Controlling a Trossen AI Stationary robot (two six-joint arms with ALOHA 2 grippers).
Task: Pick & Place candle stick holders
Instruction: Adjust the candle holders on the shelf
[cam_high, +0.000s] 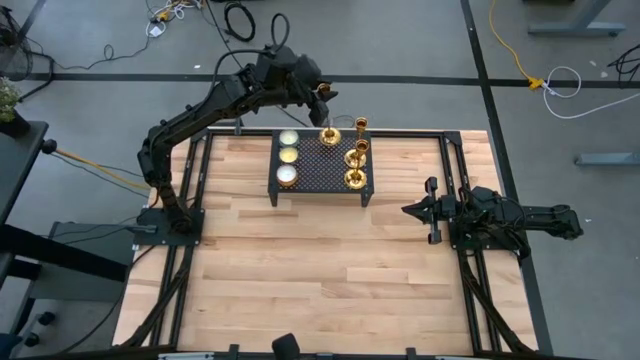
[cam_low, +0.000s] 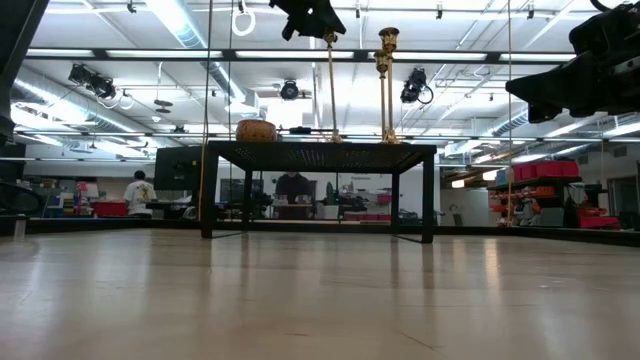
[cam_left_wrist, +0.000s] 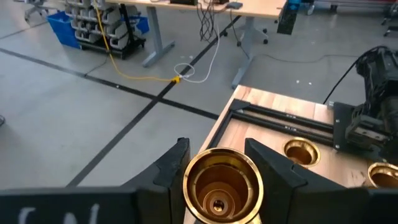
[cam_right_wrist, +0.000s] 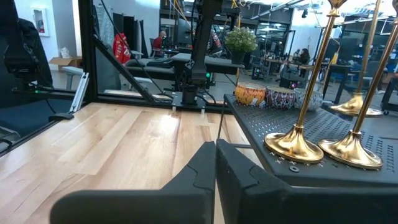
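Three gold candle stick holders stand on a black mesh rack (cam_high: 320, 190) at the table's far middle. Two of them (cam_high: 355, 178) (cam_high: 357, 152) stand on its right half, bases on the mesh. The third (cam_high: 330, 133) stands at the rack's far edge, its base (cam_right_wrist: 353, 109) on the mesh as far as I can see. My left gripper (cam_left_wrist: 217, 148) reaches over from the far left and is shut on this one's cup top. My right gripper (cam_high: 413, 210) rests shut at the table's right side, holding nothing. My left gripper pinches the small cup top (cam_left_wrist: 191, 179) of the tall candle stick holder between its two fingers, one on each side of the rim. The fingers come from the table's far left, slanting a little downward, to the cup top. The holder stands upright below them (cam_low: 330, 90).
Three round candle tins (cam_high: 287, 155) sit in a row on the rack's left half. Black frame rails (cam_high: 455, 160) run along the table's sides and far edge. Bare wood (cam_high: 320, 270) spreads in front of the rack. People show in the room beyond.
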